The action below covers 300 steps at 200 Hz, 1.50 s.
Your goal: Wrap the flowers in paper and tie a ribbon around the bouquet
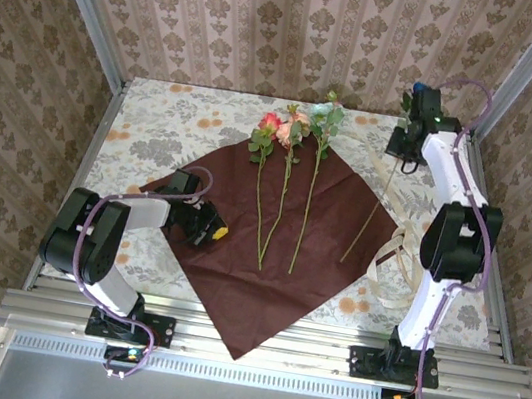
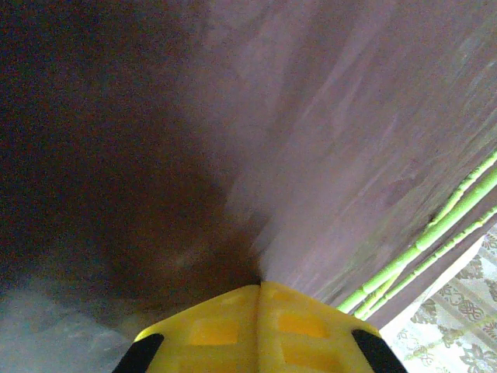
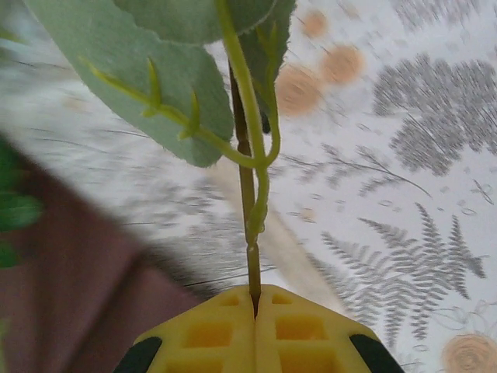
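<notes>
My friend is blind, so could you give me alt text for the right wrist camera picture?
The right gripper has its yellow fingers shut on a thin flower stem that rises into broad green leaves. Beneath lies a pale fern-print tablecloth, with dark maroon paper at lower left.

Nothing readable is showing in any view: no letters, numbers, labels or brand marks. The wallpaper [image 1: 304,23] and the printed cloth [image 1: 155,131] are carrying only flower, leaf and fern patterns.
</notes>
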Motion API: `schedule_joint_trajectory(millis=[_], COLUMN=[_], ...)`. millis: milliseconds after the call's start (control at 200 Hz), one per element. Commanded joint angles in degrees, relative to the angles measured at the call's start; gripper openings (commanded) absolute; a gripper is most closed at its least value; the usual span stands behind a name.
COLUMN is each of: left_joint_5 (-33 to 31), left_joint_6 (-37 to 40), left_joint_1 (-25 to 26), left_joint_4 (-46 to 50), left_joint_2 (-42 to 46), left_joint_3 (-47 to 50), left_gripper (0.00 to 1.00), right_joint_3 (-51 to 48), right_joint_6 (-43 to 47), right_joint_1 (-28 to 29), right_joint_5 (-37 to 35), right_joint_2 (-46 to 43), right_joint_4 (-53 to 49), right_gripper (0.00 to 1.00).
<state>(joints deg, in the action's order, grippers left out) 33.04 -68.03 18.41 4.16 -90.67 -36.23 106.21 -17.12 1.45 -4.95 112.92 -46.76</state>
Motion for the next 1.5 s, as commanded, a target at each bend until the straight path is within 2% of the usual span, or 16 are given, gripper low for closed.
schedule_joint_trajectory(millis=[0,205,440,470,480,575,630,690,775,910,1020,1105,1190,1315,1385,1495], left_joint_5=[-0.8,-0.6,-0.4,-0.4,-0.4,-0.2,-0.2,-0.2,-0.1,0.2,0.8,1.7,3.3,7.0,7.7,8.2], left_joint_6=[-0.8,-0.6,-0.5,-0.5,-0.5,-0.6,-0.6,-0.6,-0.6,-0.3,1.4,3.6,5.4,7.2,7.3,7.6], left_joint_1=[0.6,0.6,0.7,0.6,0.7,0.7,0.6,0.7,0.6,0.6,-0.1,-1.4,-2.8,-4.4,-4.9,-5.2], left_joint_4=[1.7,1.7,1.6,1.6,1.6,1.5,1.5,1.4,1.2,1.4,2.6,4.0,3.8,3.2,2.2,1.9], left_joint_2=[-1.1,-1.4,-1.3,-1.3,-1.4,-1.4,-1.3,-1.4,-1.4,-1.5,-1.6,-2.2,-3.7,-7.6,-9.2,-10.6], left_joint_3=[0.7,0.0,-0.2,-0.1,-0.2,-0.3,-0.3,-0.2,-0.3,-1.1,-2.6,-4.0,-5.6,-8.1,-8.7,-9.6], left_gripper=[0.0,0.0,0.0,0.0,0.0,0.0,0.0,0.0,0.0,0.0,0.0,0.0,0.0,0.0,0.0,0.0], right_joint_3=[-2.0,2.3,15.3,17.7,18.8,22.1,21.2,19.5,13.9,-4.5,-18.1,-23.9,-26.0,-23.9,-22.2,-21.0], right_joint_6=[-4.3,-9.8,-9.8,-9.8,-9.7,-8.8,-8.2,-7.4,-7.4,-8.1,-5.0,-2.2,-0.7,0.9,0.9,0.2], right_joint_1=[7.1,17.9,21.3,21.4,21.3,21.3,21.4,21.4,21.3,23.0,29.8,37.3,45.0,54.6,58.3,61.5], right_joint_5=[5.5,9.1,10.0,9.9,9.8,9.0,9.0,8.5,6.9,6.3,4.0,1.9,0.8,1.0,2.2,1.8], right_joint_2=[-1.7,5.7,19.9,21.4,22.1,23.2,21.2,18.4,13.2,0.8,-7.7,-10.5,-10.4,-6.6,-3.8,-0.1], right_joint_4=[2.6,4.8,-1.1,-3.1,-4.1,-7.0,-6.7,-7.0,-7.3,-2.2,1.5,2.5,3.5,4.8,5.8,6.5], right_gripper=[0.0,0.0,0.0,0.07,0.14,0.45,0.54,0.58,0.58,0.45,0.34,0.32,0.38,0.45,0.48,0.47])
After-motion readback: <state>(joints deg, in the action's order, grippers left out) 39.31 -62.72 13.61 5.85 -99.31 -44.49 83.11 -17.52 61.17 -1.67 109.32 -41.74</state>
